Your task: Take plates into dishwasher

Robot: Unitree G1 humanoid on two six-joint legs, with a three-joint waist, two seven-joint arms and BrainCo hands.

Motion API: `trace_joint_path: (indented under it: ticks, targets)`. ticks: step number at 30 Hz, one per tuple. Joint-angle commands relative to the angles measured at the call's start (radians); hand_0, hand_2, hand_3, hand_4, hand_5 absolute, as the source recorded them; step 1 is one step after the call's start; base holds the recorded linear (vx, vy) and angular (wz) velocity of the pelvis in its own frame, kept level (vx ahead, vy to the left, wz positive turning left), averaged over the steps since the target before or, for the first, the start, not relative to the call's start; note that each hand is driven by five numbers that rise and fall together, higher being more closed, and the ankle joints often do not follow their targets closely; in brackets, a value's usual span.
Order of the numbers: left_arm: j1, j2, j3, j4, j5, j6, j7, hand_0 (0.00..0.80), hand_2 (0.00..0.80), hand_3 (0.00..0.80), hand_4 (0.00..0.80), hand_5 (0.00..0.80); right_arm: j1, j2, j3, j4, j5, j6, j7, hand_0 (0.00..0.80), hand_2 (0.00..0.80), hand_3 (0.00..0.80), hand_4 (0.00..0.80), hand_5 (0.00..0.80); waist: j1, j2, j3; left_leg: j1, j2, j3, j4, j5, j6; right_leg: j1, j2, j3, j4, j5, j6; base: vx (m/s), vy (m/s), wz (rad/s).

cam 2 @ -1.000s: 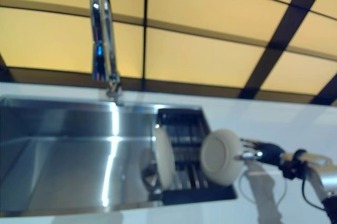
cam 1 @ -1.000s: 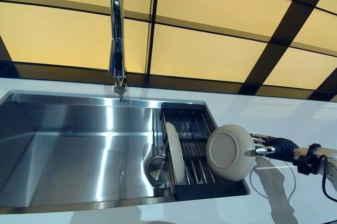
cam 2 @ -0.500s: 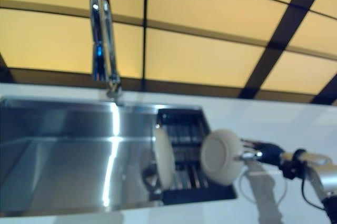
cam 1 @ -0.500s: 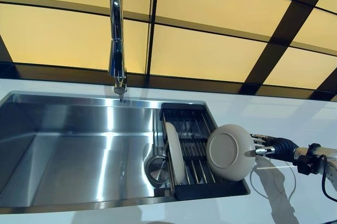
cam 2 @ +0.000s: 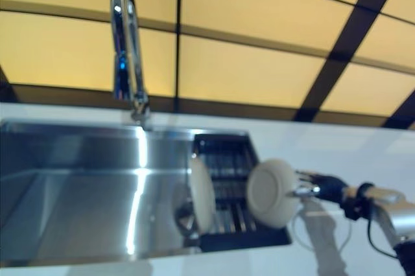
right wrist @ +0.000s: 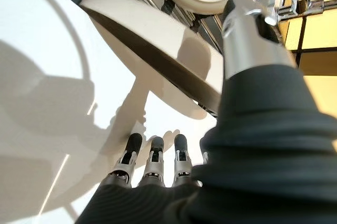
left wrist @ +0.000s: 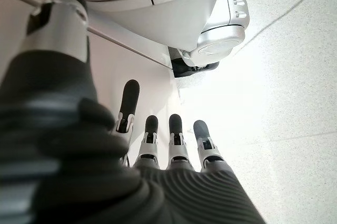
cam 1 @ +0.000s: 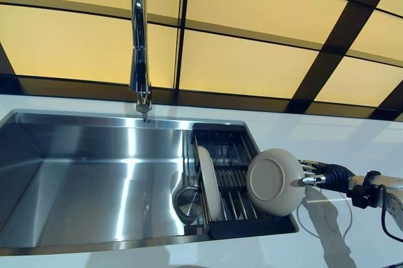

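Sink [cam 1: 75, 199]: I see the steel basin filling the left, its round drain [cam 1: 187, 202] at the right end.
Faucet [cam 1: 139, 41]: it stands tall behind the basin, spout over the back rim.
Rack [cam 1: 230, 173]: the dark dish rack sits at the basin's right end, up against the white counter [cam 1: 352, 148].
Standing plate [cam 1: 210, 183]: one cream plate stands on edge in the rack's left side.
Second plate [cam 1: 275, 182]: the second cream plate rests upright over the rack's right edge, underside facing me.
Right hand [cam 1: 318, 175]: I have it reaching in from the right, thumb on the plate's near face and fingers [right wrist: 152, 155] straight behind it, not yet pinching the rim.
Left hand [left wrist: 163, 145]: only my left wrist view shows it, fingers straight and relaxed, holding nothing, above pale floor [left wrist: 295, 77].
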Motion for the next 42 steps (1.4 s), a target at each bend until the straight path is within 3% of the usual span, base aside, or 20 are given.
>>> trace_joint_path:
  ticks: [1,10,16,42]
  targets:
    - [-0.166,0.016,0.015,-0.020,-0.012,-0.093,0.007,0.000,0.000,0.000,0.000,0.000,-0.036,0.052,0.072,-0.047,0.003,0.012,-0.044,0.000,0.000,0.000,0.000,0.000,0.011,-0.001,0.007,-0.006,-0.045,0.028,0.056,-0.054,0.049,0.029,-0.001,-0.045,0.045,0.001,0.033,0.000,0.000,0.00]
    - [-0.170,-0.004,0.001,-0.026,-0.021,-0.088,0.018,0.000,0.000,0.000,0.000,0.000,-0.002,0.156,0.041,-0.055,0.053,0.020,-0.204,0.000,0.000,0.000,0.000,0.000,0.007,0.011,0.011,-0.008,-0.047,0.029,0.060,-0.058,0.054,0.027,-0.005,-0.043,0.046,0.001,0.036,0.000,0.000,0.00]
    - [-0.171,-0.010,-0.005,-0.030,-0.027,-0.082,0.020,0.000,0.000,0.000,0.000,0.000,0.011,0.201,0.031,-0.047,0.064,0.007,-0.243,0.000,0.000,0.000,0.000,0.000,0.007,0.018,0.013,-0.008,-0.048,0.030,0.064,-0.061,0.056,0.027,-0.008,-0.045,0.047,0.001,0.037,0.000,0.000,0.00]
    - [-0.171,-0.034,-0.017,-0.035,-0.016,-0.079,0.024,0.000,0.000,0.000,0.000,0.000,0.068,0.275,0.082,0.020,-0.046,-0.141,-0.128,0.000,0.000,0.000,0.000,0.000,0.018,0.029,0.013,-0.014,-0.054,0.024,0.075,-0.064,0.060,0.025,-0.018,-0.057,0.050,0.001,0.044,0.000,0.000,0.00]
